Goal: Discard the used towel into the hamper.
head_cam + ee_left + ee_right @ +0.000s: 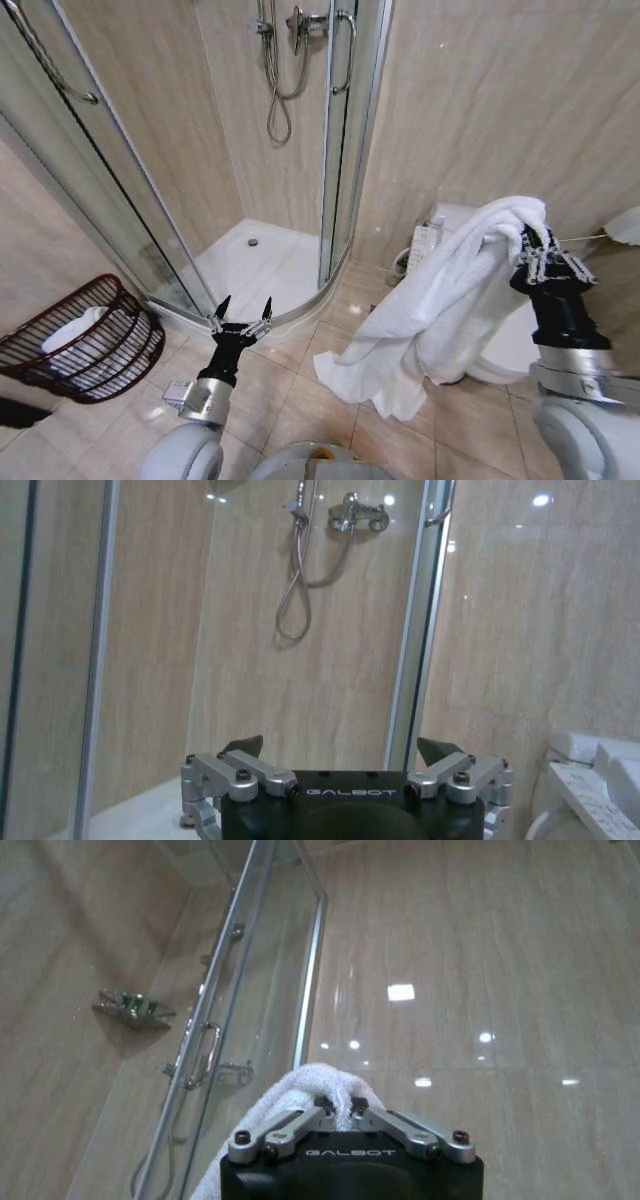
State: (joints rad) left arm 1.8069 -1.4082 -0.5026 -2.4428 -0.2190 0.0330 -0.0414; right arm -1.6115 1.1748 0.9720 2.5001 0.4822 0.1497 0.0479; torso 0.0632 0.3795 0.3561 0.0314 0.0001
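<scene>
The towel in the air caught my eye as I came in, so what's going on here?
The robot's right gripper is shut on a white towel, holding it up beside the toilet so its lower end hangs near the tiled floor. The left gripper is open and empty, in front of the shower stall. The hamper sits on the floor to the robot's left with something white already inside; the held towel is not in it yet.

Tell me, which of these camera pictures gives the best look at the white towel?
The head view: the towel hangs full length from the right gripper, its lower end near the floor. The right wrist view catches just a bunched fold pinched by the gripper. The left wrist view faces the shower instead.
</scene>
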